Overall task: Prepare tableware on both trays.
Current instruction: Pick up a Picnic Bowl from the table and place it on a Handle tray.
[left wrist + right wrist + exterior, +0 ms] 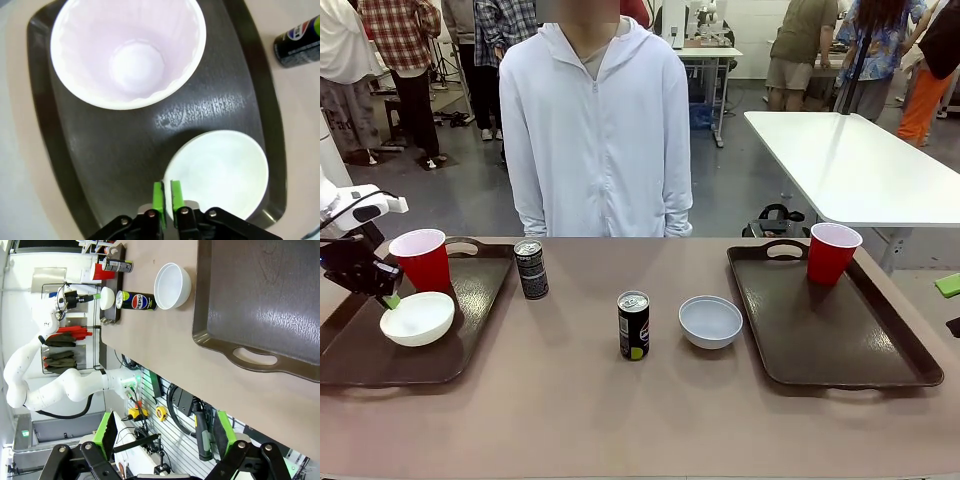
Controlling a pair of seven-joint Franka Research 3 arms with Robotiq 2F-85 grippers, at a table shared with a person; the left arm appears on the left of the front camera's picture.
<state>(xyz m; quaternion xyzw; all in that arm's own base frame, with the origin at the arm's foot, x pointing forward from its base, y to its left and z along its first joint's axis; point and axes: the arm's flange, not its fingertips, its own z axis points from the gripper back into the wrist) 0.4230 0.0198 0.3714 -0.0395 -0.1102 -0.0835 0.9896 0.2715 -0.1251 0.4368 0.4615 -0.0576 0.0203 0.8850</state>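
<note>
Now, L gripper [167, 188] nipping cream bowl [220, 170] rim, R gripper [165, 436] spread wide

Person [595, 130] in white hoodie behind the tan table [570, 400], a white table [850, 160] farther off.

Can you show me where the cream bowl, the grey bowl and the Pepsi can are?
Cream bowl [417, 318]: front view, on its inside.
Grey bowl [710, 320]: front view, on its inside bottom.
Pepsi can [633, 330]: front view, on its side wall.
</note>
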